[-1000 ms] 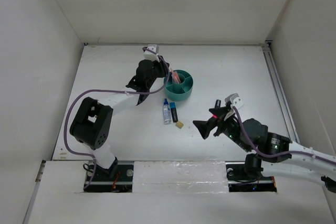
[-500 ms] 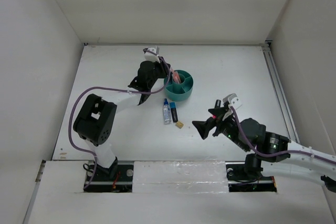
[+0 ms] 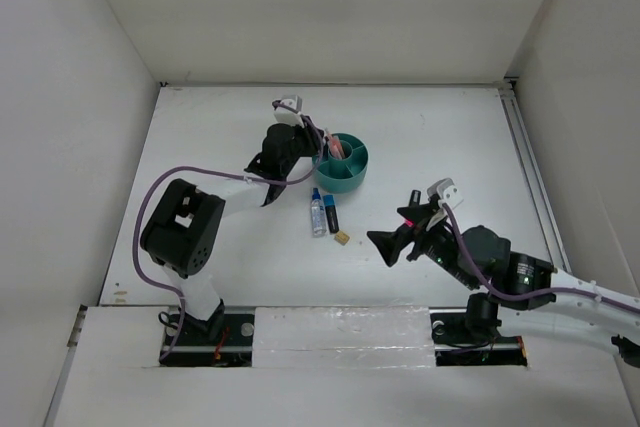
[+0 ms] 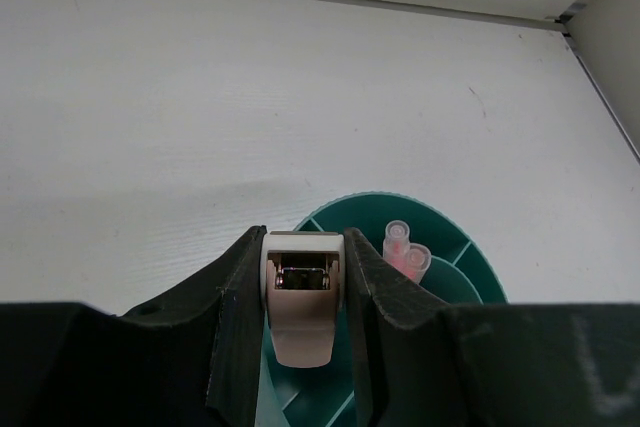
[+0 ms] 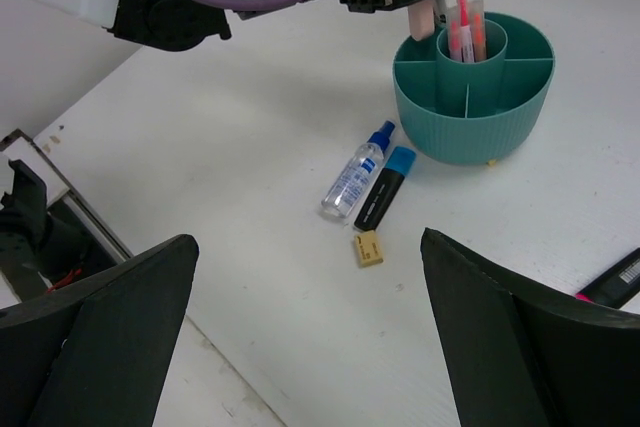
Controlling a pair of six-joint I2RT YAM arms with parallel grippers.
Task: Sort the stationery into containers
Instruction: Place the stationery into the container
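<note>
The round teal organizer stands mid-table, with pink pens upright in its central cup. My left gripper hovers over the organizer's left rim. It is shut on a pinkish-beige clip, which the right wrist view shows as the clip just above the rim. On the table in front of the organizer lie a clear blue-capped bottle, a dark marker with a blue cap and a tan block. My right gripper stands wide open above and short of them, holding nothing.
A black marker with a pink tip lies at the right edge of the right wrist view. White walls enclose the table on three sides. A metal rail runs along its right edge. The left arm's purple cable loops over the left side.
The left arm has shifted slightly at its elbow while the gripper stays over the organizer with the clip. The right arm has hardly moved.
</note>
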